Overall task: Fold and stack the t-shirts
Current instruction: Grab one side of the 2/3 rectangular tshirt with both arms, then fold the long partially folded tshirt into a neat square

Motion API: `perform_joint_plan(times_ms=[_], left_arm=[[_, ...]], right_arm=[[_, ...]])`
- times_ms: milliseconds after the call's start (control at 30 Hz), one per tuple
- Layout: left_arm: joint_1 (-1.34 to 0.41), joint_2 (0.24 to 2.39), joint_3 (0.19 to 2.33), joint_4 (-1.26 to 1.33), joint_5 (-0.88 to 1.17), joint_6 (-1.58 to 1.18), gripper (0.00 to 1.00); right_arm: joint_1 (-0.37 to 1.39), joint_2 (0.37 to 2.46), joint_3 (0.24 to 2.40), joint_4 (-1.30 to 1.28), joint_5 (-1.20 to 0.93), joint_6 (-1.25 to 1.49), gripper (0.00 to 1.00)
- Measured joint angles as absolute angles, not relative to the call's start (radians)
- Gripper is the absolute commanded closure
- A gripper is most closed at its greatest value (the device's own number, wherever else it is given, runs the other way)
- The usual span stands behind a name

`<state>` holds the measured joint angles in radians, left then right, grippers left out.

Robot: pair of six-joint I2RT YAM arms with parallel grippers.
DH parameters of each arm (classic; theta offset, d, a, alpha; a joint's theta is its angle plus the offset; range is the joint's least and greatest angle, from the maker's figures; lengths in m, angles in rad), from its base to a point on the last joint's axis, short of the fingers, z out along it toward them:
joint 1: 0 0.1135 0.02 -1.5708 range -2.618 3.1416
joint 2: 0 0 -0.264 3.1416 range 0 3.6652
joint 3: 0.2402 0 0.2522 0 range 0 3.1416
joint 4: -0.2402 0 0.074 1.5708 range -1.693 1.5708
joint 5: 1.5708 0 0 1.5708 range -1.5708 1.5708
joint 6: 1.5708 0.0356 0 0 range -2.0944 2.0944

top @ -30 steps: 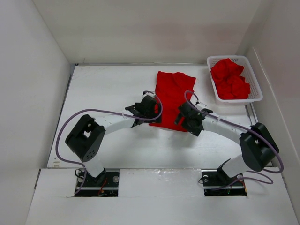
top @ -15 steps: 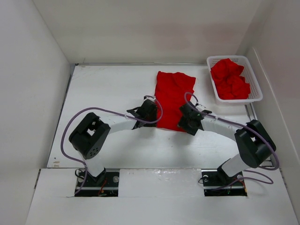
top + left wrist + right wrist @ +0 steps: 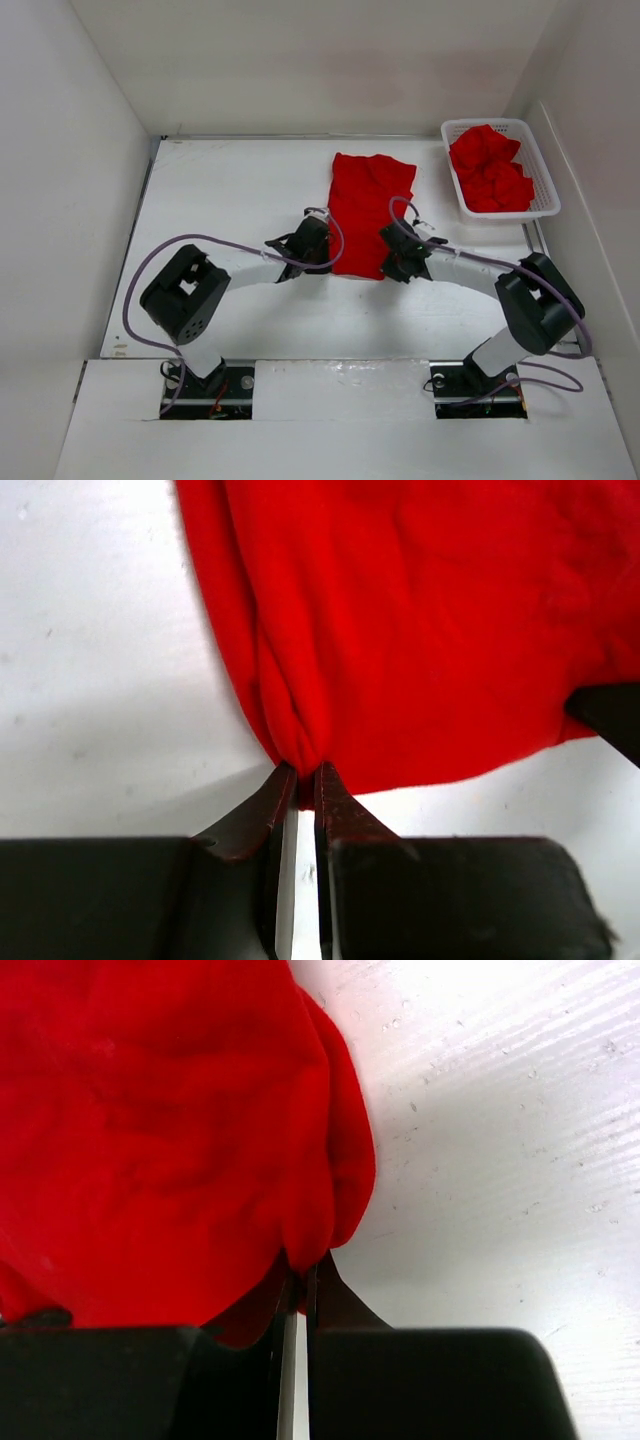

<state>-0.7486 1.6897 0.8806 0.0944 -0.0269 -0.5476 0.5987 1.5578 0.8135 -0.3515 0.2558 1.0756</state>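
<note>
Pinching the near corners of the plain bright red cloth t-shirt (image 3: 368,200) lying as a narrow strip on the white table (image 3: 220,190), the left gripper (image 3: 300,777) and right gripper (image 3: 303,1268) are each clamped on only a thin bunch of hem, so an uneven lift could slip a corner free and skew the fold.

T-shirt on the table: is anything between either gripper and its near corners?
Nothing visible. The left gripper and right gripper are each shut directly on a near corner of the t-shirt.
</note>
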Motion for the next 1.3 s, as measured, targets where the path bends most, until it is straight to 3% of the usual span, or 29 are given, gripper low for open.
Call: perform_joint_plan(times_ms=[200, 467, 633, 800, 933, 1300], left_arm=[[-0.773, 1.503, 0.790, 0.012, -0.043, -0.593, 1.00], [-0.947, 1.287, 0.786, -0.187, -0.040, -0.677, 1.00], [-0.942, 1.251, 0.817, -0.309, -0.080, -0.731, 1.00], [-0.890, 1.238, 0.905, -0.335, -0.107, -0.741, 1.00], [-0.821, 1.266, 1.007, -0.330, -0.129, -0.723, 1.00], [-0.680, 1.573, 1.356, -0.260, -0.094, -0.609, 1.00]], right_arm=[[0.745, 1.515, 0.813, -0.492, 0.316, 1.149, 1.00], [1.008, 1.425, 0.873, -0.848, 0.331, 1.338, 1.00], [1.030, 1.377, 0.909, -0.932, 0.345, 1.407, 1.00], [0.957, 1.324, 0.982, -0.955, 0.383, 1.392, 1.00], [0.780, 1.292, 1.010, -0.888, 0.393, 1.295, 1.00], [0.463, 1.320, 1.158, -0.685, 0.301, 0.989, 1.00]])
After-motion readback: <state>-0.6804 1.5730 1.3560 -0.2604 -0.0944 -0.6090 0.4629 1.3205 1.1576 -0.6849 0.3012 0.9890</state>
